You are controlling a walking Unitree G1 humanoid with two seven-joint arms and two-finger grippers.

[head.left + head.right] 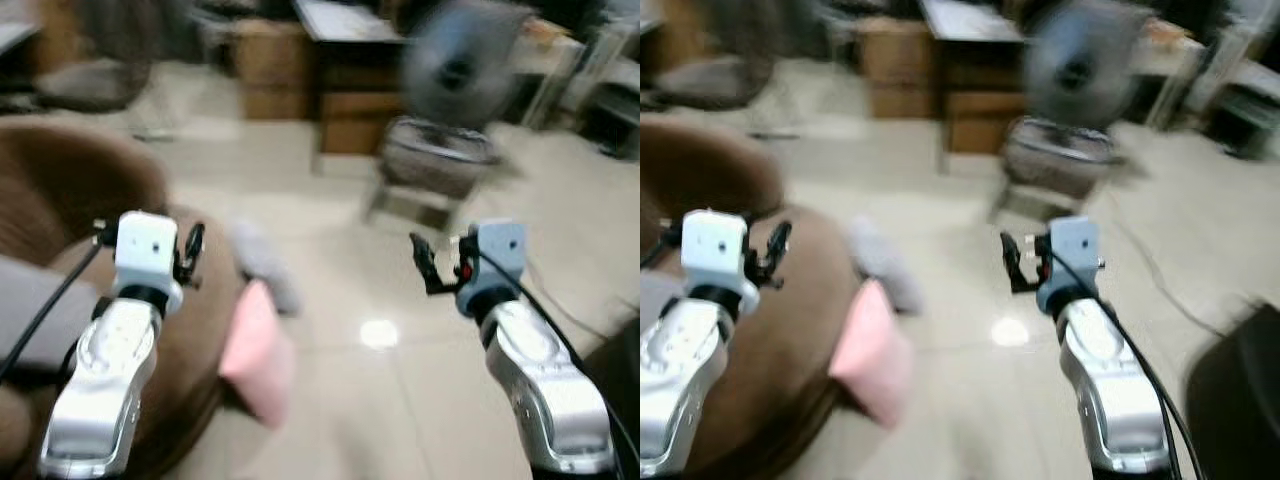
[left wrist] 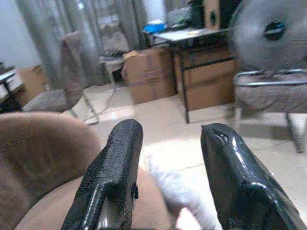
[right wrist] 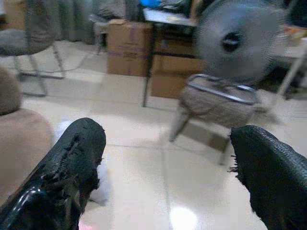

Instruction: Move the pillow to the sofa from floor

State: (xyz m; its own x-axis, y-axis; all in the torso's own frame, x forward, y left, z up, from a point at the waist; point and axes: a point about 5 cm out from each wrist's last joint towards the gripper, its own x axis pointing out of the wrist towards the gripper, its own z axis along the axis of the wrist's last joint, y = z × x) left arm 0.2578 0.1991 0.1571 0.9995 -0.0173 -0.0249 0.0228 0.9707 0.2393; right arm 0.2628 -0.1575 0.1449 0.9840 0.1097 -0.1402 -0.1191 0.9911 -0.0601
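Both silver arms reach forward at the bottom of the head views, raised over the floor. Left pincer (image 1: 190, 253) hovers above the brown sofa (image 1: 60, 190); in its wrist view the two black fingers (image 2: 115, 177) stand apart with nothing between them. Right pincer (image 1: 425, 262) hangs over the pale tiled floor (image 1: 400, 400), well clear of any object; its fingers (image 3: 67, 167) are spread wide and hold nothing.

Pink pillow (image 1: 255, 350) sits at the right-hand edge of the sofa, leaning against the sofa's side with its lower end down toward the floor; blur prevents telling whether it rests on the floor or on the sofa's edge. It lies below and to the right of the left pincer, apart from it. Just behind the pink pillow, a pale grey-white soft object (image 1: 265, 265), possibly a second cushion, lies on the floor beside the sofa.

Farther back, a round fan (image 1: 460, 65) sits on a low chair with a metal frame (image 1: 430, 160). Cardboard boxes (image 1: 270, 70) stand on the floor beside a white-topped table (image 1: 345, 25) on thin legs. Another chair (image 1: 95, 75) stands at the far left. Head views are blurred throughout.
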